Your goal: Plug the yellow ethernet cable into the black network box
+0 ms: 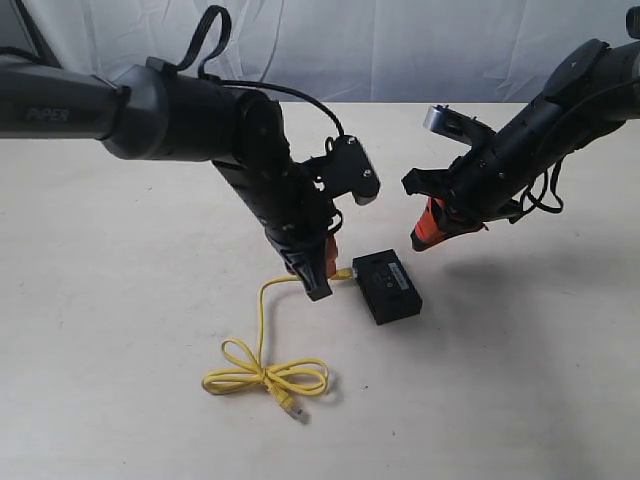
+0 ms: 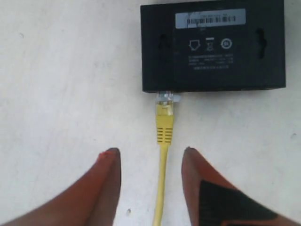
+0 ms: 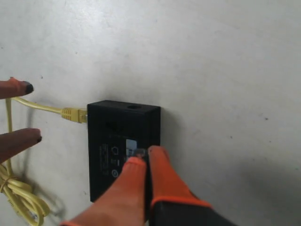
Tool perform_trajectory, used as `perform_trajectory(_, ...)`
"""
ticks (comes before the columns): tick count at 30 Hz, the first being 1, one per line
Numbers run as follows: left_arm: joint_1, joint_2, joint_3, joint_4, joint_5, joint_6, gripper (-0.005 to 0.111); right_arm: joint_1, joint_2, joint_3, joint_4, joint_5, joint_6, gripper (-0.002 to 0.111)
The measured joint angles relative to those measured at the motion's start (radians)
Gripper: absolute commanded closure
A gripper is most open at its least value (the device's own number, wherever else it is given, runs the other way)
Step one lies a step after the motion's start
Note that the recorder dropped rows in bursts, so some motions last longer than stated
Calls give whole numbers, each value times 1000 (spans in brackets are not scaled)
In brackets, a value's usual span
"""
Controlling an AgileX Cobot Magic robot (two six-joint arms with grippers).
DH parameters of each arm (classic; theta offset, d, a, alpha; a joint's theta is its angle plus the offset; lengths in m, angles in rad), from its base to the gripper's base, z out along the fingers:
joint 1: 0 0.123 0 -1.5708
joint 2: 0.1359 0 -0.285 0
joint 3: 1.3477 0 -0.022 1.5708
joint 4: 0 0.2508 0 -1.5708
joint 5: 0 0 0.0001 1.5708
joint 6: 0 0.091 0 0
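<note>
The black network box (image 1: 388,287) lies flat on the table, label up. One plug of the yellow ethernet cable (image 1: 262,330) sits in a port on the box's side (image 2: 164,101). From there the cord runs back to a bundle of loops (image 1: 265,378), and its free plug (image 1: 293,410) lies nearer the front. My left gripper (image 2: 150,153) is open, its fingers standing either side of the cord just behind the plug without touching it. My right gripper (image 3: 143,153) is shut on nothing and hangs just above the box (image 3: 120,141).
The pale tabletop (image 1: 520,380) stretches around the box. A white cloth backdrop (image 1: 400,50) closes off the far edge. The left arm's bulk (image 1: 270,190) leans over the cord, and the right arm (image 1: 540,130) slopes down from the upper right.
</note>
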State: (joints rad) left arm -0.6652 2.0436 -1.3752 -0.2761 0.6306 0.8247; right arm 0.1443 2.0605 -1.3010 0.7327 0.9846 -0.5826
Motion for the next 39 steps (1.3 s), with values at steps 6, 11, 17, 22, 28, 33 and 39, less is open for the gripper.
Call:
perform_trajectory(6, 0, -38, 0, 13, 33, -21, 96, 0, 0, 0, 0, 0, 0, 109)
perform_trajectory(11, 0, -44, 0, 43, 48, -71, 107, 0, 0, 0, 0, 0, 0, 109)
perform_trajectory(17, 0, -44, 0, 47, 66, -83, 107, 0, 0, 0, 0, -2, 0, 109)
perform_trajectory(22, 36, -44, 0, 41, 82, -143, 107, 0, 0, 0, 0, -4, 0, 109)
perform_trajectory(28, 115, -44, 0, 41, 157, -239, 107, 0, 0, 0, 14, 14, 0, 109)
perform_trajectory(33, 169, -44, 0, 41, 225, -327, 107, 0, -2, 0, 30, 45, 0, 109)
perform_trajectory(39, 227, -44, 0, 46, 248, -486, 107, 0, -30, 2, 33, 74, 0, 109)
